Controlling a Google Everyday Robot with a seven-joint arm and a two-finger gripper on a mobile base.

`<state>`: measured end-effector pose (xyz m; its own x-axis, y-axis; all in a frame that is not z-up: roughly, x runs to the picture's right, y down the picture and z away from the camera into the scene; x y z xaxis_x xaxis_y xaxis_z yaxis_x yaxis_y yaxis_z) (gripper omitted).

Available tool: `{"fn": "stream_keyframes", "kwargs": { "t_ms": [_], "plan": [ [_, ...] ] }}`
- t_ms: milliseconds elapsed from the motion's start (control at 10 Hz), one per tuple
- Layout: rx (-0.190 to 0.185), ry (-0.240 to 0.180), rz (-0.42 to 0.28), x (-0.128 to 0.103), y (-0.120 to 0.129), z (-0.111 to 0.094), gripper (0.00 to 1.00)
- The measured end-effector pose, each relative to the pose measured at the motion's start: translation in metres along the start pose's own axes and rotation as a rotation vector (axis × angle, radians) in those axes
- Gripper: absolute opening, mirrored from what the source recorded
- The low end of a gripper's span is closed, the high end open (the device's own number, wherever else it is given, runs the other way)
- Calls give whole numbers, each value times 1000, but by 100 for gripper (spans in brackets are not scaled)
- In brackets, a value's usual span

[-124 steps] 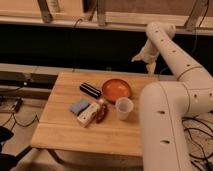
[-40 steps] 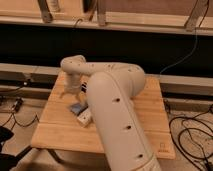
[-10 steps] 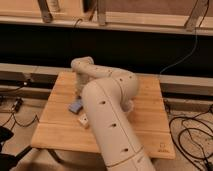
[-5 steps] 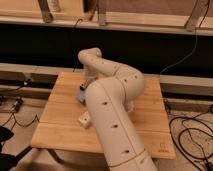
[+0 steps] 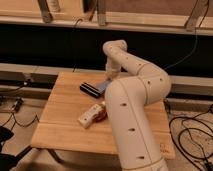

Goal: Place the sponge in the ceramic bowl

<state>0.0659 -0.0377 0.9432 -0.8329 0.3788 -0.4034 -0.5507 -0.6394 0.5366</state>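
The blue-grey sponge (image 5: 103,86) hangs just above the table's back middle, over the right end of a black block. My gripper (image 5: 108,77) reaches down onto the sponge from above and is shut on it. The ceramic bowl is hidden behind my white arm (image 5: 135,100), which fills the right half of the table in this view.
A black oblong block (image 5: 90,89) lies left of the sponge. A cream-white bottle-like thing (image 5: 90,115) with a small reddish item (image 5: 102,114) beside it lies mid-table. The wooden table (image 5: 60,130) has a dark wall behind it and cables (image 5: 192,132) on the floor to its right.
The sponge has left its spot on the left of the table and travelled right and toward the back with my gripper. The arm has swung right with it.
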Motion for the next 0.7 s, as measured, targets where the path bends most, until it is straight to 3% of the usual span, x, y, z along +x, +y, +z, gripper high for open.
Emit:
{"fn": "stream_keyframes", "kwargs": {
  "t_ms": [300, 600, 700],
  "plan": [
    [-5, 1, -3, 2, 3, 1, 2],
    [-4, 1, -2, 2, 2, 1, 16],
    [-3, 1, -3, 3, 3, 1, 26]
  ]
}}
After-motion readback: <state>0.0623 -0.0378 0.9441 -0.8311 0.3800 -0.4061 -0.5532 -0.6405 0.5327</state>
